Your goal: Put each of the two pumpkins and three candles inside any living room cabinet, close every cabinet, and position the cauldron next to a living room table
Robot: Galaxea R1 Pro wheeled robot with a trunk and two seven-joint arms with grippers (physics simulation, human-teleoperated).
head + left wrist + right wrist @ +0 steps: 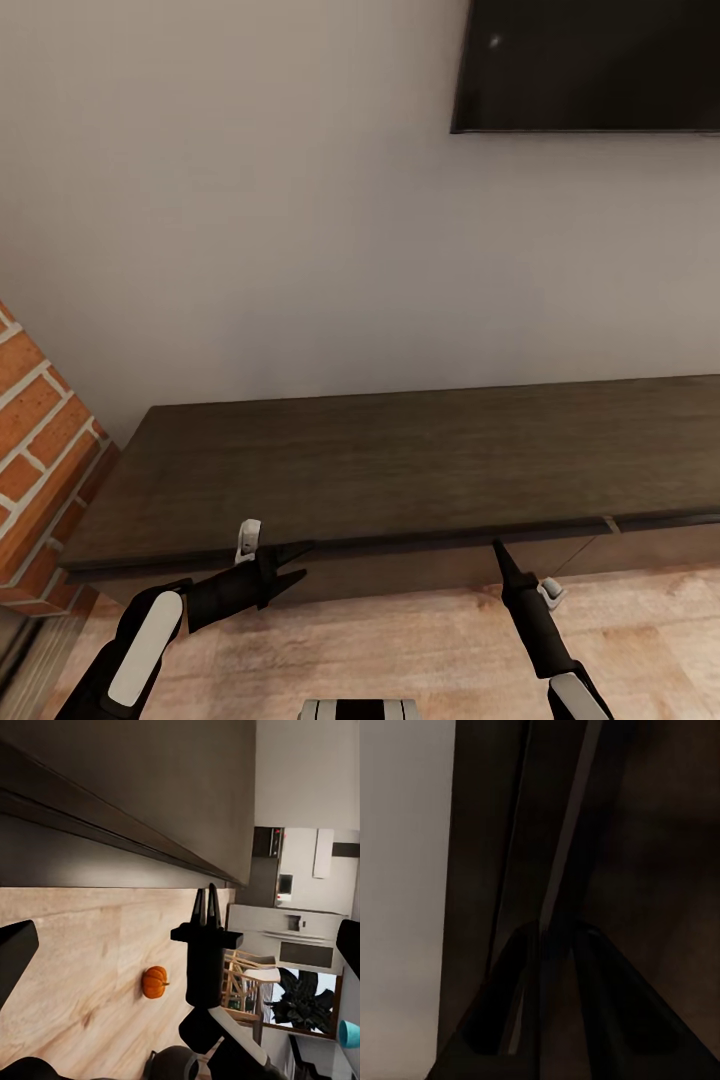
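Note:
The cabinet (400,470) is a long, low dark-brown unit against the wall, and its drawer fronts look flush. My right gripper (497,548) is shut, with its tip at the cabinet's front edge just under the plank top. The left wrist view shows the right gripper (206,900) with its fingers together against the cabinet (112,862). In the right wrist view the gripper (547,934) almost touches the cabinet front (660,832). My left gripper (292,567) is open and empty, close to the front near the left end. One small orange pumpkin (154,982) lies on the floor, away from the cabinet.
A black TV (590,65) hangs on the wall above the cabinet's right part. A brick column (40,450) stands at the cabinet's left end. Light wood floor (420,640) runs along the front. Far along the cabinet, the left wrist view shows dining chairs (244,982) and a kitchen.

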